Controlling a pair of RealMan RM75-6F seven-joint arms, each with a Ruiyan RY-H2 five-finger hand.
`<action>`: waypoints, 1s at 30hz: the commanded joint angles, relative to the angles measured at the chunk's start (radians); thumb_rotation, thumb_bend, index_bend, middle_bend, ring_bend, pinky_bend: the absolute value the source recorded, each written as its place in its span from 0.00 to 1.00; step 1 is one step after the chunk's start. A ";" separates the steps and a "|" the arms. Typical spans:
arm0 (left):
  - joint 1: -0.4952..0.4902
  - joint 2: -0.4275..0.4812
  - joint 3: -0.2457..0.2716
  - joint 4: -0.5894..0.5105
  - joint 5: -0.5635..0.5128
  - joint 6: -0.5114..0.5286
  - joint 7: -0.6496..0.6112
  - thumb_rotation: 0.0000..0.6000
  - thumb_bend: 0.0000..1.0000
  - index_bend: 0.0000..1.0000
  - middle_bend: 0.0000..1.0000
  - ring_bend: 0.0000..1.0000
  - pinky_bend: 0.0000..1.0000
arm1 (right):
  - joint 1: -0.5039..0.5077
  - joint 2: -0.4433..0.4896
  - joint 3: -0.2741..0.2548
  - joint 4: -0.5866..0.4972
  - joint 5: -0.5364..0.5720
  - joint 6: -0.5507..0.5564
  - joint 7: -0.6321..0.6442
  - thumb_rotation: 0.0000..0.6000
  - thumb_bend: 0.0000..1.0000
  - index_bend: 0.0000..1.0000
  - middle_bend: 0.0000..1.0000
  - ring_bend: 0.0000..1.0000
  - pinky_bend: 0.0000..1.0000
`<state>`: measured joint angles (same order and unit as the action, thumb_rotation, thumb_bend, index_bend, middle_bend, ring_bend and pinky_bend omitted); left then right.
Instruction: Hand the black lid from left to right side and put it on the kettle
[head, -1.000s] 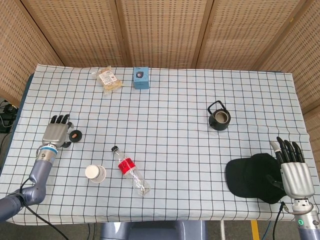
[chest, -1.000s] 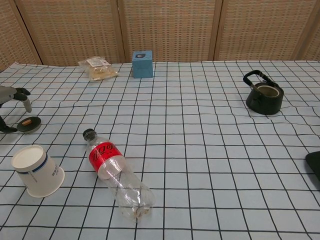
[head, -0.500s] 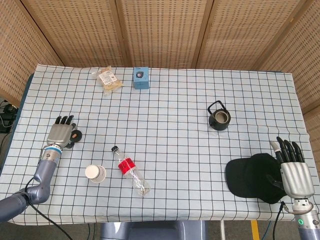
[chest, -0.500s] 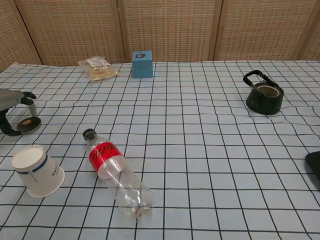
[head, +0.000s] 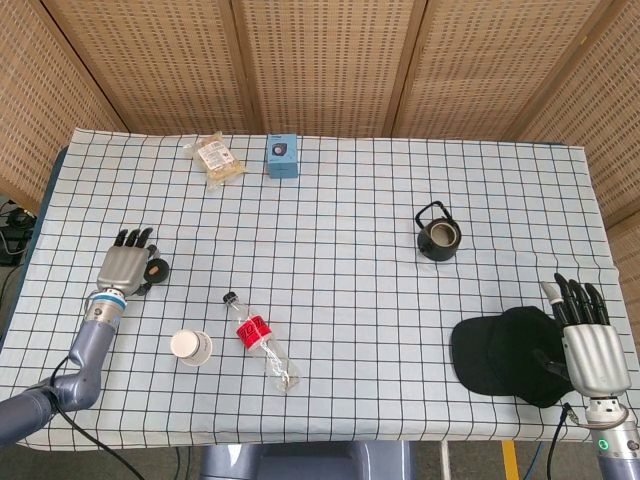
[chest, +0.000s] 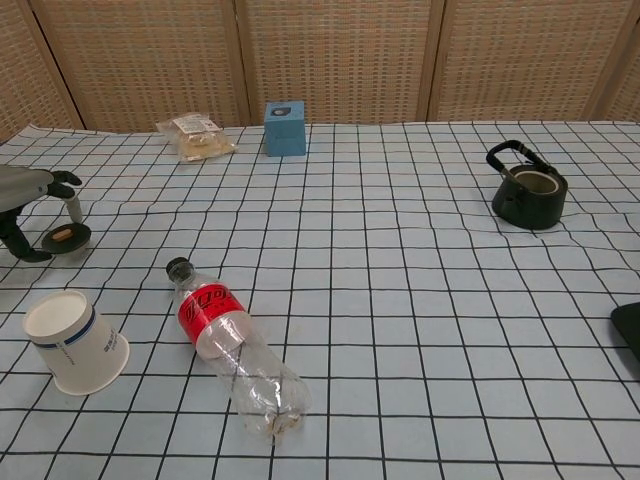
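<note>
As the head view shows the left hand (head: 123, 268) over the black lid (head: 156, 269) at 9 o'clock, kettle (head: 438, 236) at 2 and right hand (head: 588, 346) spread idle, the chest view shows fingers (chest: 70, 207) straddling the lid, grip uncertain, so lifting comes next.

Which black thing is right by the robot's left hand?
The small black lid, touching the left hand. The black kettle and black cap sit far across the table.
</note>
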<state>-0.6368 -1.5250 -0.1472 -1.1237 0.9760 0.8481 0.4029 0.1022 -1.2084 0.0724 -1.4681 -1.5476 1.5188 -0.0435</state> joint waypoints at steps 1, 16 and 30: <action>-0.004 0.041 -0.016 -0.070 0.033 0.039 -0.012 1.00 0.34 0.44 0.00 0.00 0.00 | 0.001 0.001 0.002 0.000 0.004 -0.002 0.000 1.00 0.14 0.08 0.00 0.00 0.00; -0.221 0.008 -0.114 -0.207 -0.126 -0.002 0.232 1.00 0.34 0.45 0.00 0.00 0.00 | -0.008 0.038 0.028 -0.020 0.045 0.006 0.037 1.00 0.14 0.08 0.00 0.00 0.00; -0.520 -0.278 -0.173 0.053 -0.345 -0.093 0.411 1.00 0.34 0.44 0.00 0.00 0.00 | -0.001 0.047 0.056 0.019 0.113 -0.037 0.094 1.00 0.14 0.08 0.00 0.00 0.00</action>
<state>-1.1198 -1.7642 -0.3079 -1.1118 0.6627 0.7750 0.7917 0.1009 -1.1615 0.1275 -1.4496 -1.4355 1.4833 0.0492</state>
